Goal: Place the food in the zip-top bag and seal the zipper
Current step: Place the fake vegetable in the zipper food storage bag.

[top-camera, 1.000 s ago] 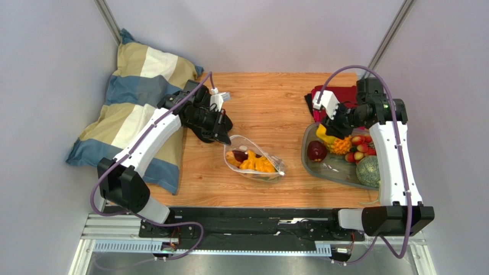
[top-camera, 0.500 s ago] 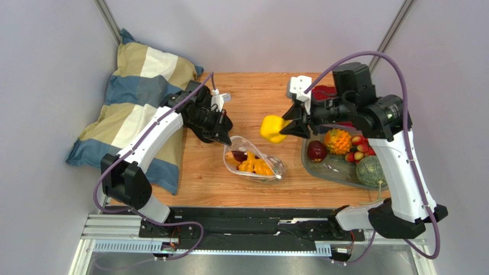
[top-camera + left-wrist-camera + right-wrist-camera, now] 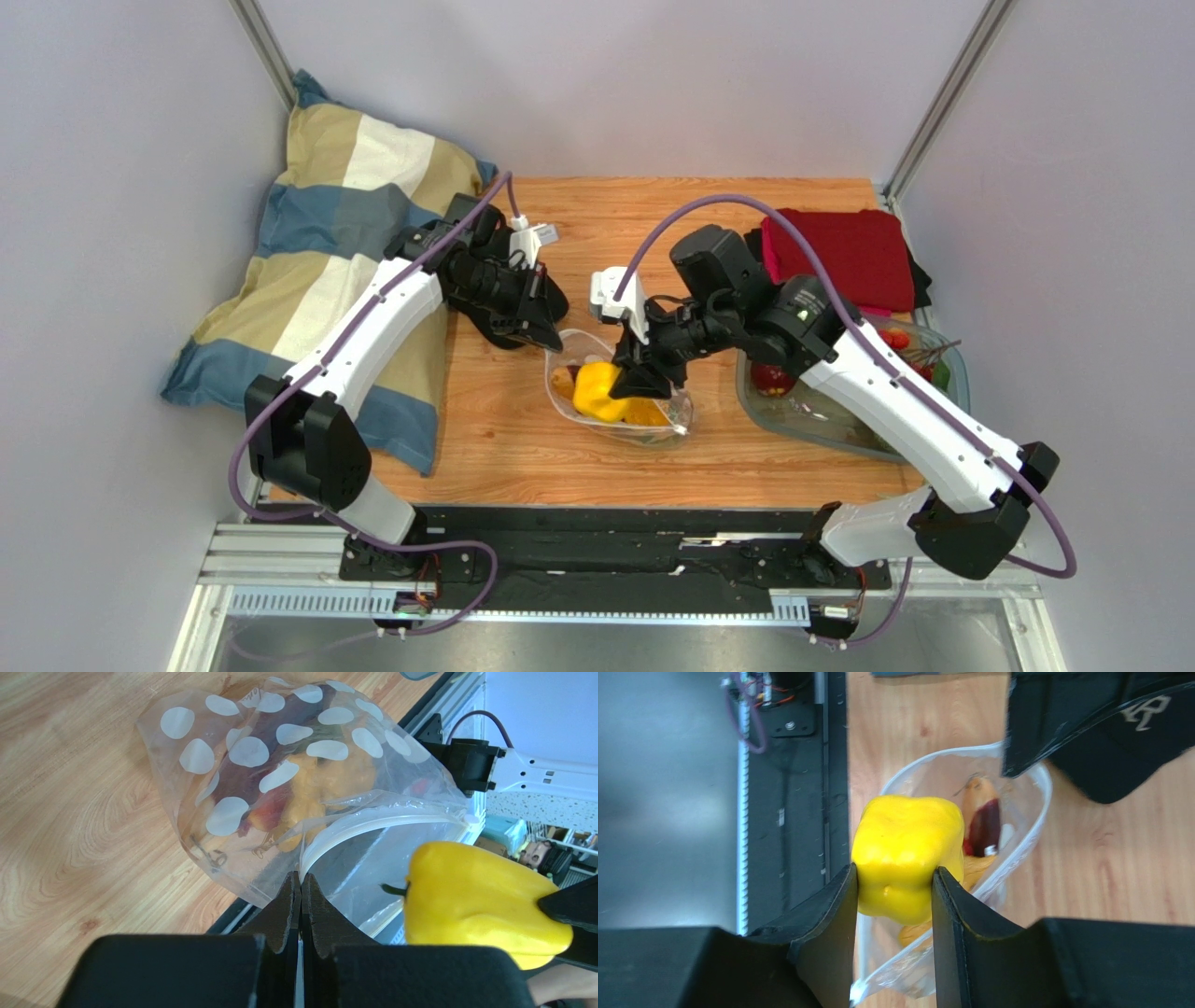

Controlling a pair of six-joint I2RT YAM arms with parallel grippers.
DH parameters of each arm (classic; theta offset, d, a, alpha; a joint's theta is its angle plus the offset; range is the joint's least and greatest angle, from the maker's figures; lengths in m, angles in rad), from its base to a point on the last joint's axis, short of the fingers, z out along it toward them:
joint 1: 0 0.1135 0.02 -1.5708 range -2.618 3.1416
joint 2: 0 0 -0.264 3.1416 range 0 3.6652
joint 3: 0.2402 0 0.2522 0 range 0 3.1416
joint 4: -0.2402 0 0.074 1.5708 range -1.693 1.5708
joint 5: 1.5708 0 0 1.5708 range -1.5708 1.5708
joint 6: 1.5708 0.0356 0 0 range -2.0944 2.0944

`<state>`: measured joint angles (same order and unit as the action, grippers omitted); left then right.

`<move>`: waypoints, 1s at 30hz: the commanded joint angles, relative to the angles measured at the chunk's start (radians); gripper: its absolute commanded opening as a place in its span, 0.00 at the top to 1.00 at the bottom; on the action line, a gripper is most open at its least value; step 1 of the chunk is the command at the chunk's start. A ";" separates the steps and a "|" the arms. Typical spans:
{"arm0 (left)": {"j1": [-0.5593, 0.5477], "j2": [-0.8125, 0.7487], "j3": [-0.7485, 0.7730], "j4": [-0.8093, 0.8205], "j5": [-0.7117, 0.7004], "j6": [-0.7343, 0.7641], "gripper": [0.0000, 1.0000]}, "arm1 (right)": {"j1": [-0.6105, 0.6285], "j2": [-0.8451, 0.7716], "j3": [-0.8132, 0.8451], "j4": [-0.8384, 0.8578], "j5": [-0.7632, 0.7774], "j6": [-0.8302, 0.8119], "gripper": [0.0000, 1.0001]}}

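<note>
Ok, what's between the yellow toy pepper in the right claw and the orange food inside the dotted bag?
Only the clear dotted bag's whitish zipper rim, arcing open between the yellow toy pepper and orange food, seen in the left wrist view.

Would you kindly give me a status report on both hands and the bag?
Left hand shut on clear white-dotted plastic bag rim, mouth open. Right hand shut on yellow toy pepper, at the mouth. Zipper unsealed. Nothing blocking entry.

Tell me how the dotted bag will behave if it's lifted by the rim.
Likely floppy: the bag wrinkles and sags around the food inside. Lifted by the rim that the left fingers pinch, it would probably hang and swing, contents sliding to the bottom. Its glossy surface may slip.
</note>
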<state>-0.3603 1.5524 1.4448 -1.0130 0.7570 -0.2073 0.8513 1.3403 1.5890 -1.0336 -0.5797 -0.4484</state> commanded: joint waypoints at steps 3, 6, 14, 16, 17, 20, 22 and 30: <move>0.004 -0.017 0.009 0.007 0.038 -0.020 1.00 | 0.037 -0.004 -0.086 0.383 0.172 0.065 1.00; 0.009 -0.021 0.008 0.007 0.041 -0.024 1.00 | 0.045 0.020 -0.110 0.418 0.167 0.060 1.00; 0.078 -0.023 0.002 0.018 0.150 -0.063 1.00 | 0.057 -0.059 -0.428 0.541 0.265 -0.077 0.75; 0.083 -0.032 -0.011 0.010 0.154 -0.053 1.00 | 0.055 -0.056 -0.422 0.488 0.300 -0.116 0.64; 0.087 -0.038 -0.014 0.001 0.153 -0.049 1.00 | 0.052 -0.056 -0.411 0.421 0.311 -0.122 0.56; 0.093 -0.046 -0.026 -0.018 0.148 -0.032 1.00 | 0.038 -0.082 -0.357 0.315 0.317 -0.119 0.27; 0.098 -0.051 -0.037 -0.018 0.146 -0.035 1.00 | 0.034 -0.125 -0.311 0.270 0.291 -0.119 0.18; 0.103 -0.048 -0.052 0.004 0.150 -0.060 1.00 | 0.017 -0.240 -0.184 0.112 0.207 -0.067 0.15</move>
<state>-0.2657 1.5448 1.3937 -1.0206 0.8658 -0.2501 0.8848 1.1774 1.3510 -0.8410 -0.3256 -0.5304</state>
